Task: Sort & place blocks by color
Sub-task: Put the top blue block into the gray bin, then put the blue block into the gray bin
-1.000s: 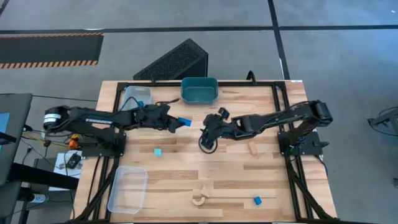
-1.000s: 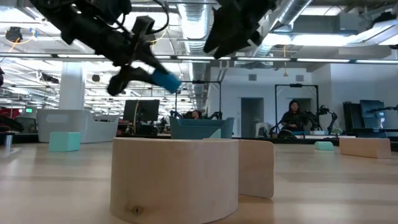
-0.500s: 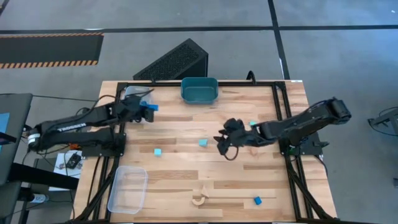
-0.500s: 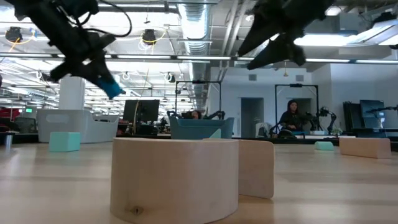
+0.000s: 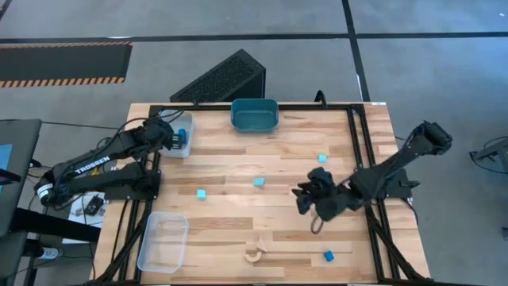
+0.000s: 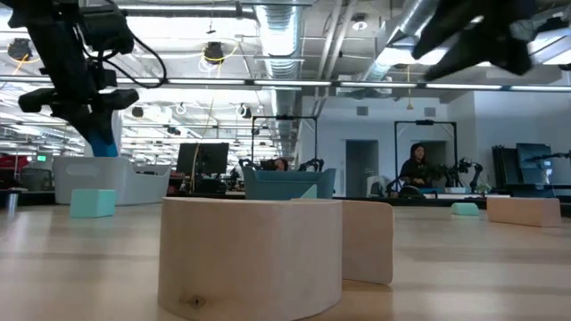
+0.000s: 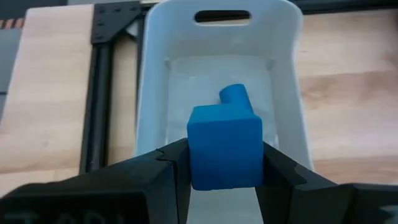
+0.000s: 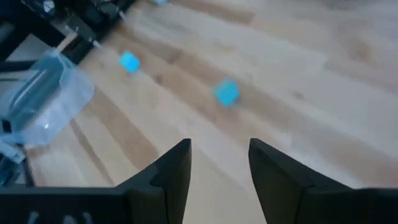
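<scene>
My left gripper (image 7: 224, 168) is shut on a darker blue block (image 7: 224, 152) above the clear tray (image 5: 178, 143) at the table's far left; the low view shows the block (image 6: 103, 143) well above the table. A blue piece (image 7: 233, 94) lies in that tray (image 7: 217, 37). My right gripper (image 5: 305, 199) hovers open over the table's right half, with nothing between its fingers (image 8: 217, 165). Pale cyan blocks (image 5: 202, 194) (image 5: 259, 183) (image 5: 322, 159) lie on the wood. A darker blue block (image 5: 328, 256) and a wooden arch (image 5: 255, 254) sit near the front edge. My left gripper pinches the blue block by two opposite side faces (image 7: 194, 155) between its two fingers (image 7: 165, 171). The fingers slant down toward the table's far left. The block hangs clear above the tray, its upper face showing.
A teal tub (image 5: 254, 115) stands at the far middle. A second clear tray (image 5: 163, 242) lies at the near left corner. In the low view a tan wooden block (image 6: 522, 209) rests on the table at the right. Bare wood lies between the scattered blocks.
My left gripper has carried the blue block from the table's middle toward the far left, over the clear tray, and tipped downward. My right gripper has swung from the middle toward the near right. A pale cyan block now shows where it stood.
</scene>
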